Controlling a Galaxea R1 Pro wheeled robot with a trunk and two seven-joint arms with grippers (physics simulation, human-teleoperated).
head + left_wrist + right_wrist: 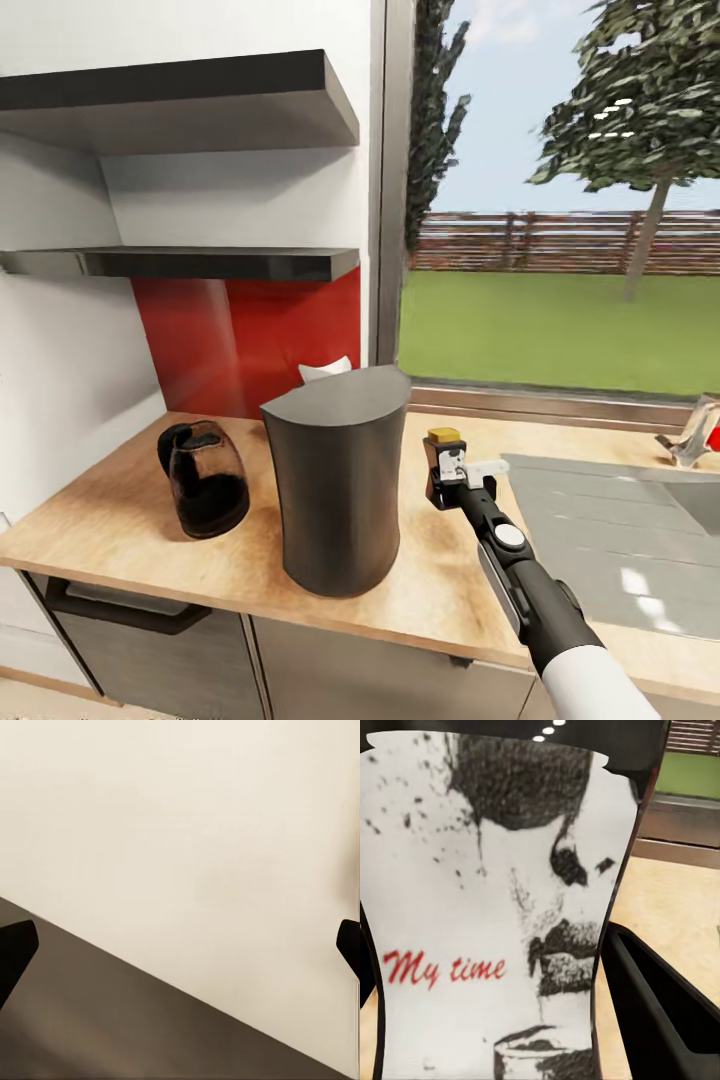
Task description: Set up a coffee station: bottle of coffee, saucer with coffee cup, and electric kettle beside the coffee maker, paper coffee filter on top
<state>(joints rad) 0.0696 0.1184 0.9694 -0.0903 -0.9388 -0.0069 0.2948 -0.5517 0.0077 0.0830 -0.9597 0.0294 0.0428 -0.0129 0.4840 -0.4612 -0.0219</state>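
Wooden countertop under shelves — right pincer around coffee bottle.

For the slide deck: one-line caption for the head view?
Right gripper holds the coffee bottle over the countertop beside the coffee maker.

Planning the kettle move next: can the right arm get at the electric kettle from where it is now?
Probably not directly. The right gripper is shut on the bottle of coffee, and the tall coffee maker stands between it and the electric kettle. It would need to release first, then go around.
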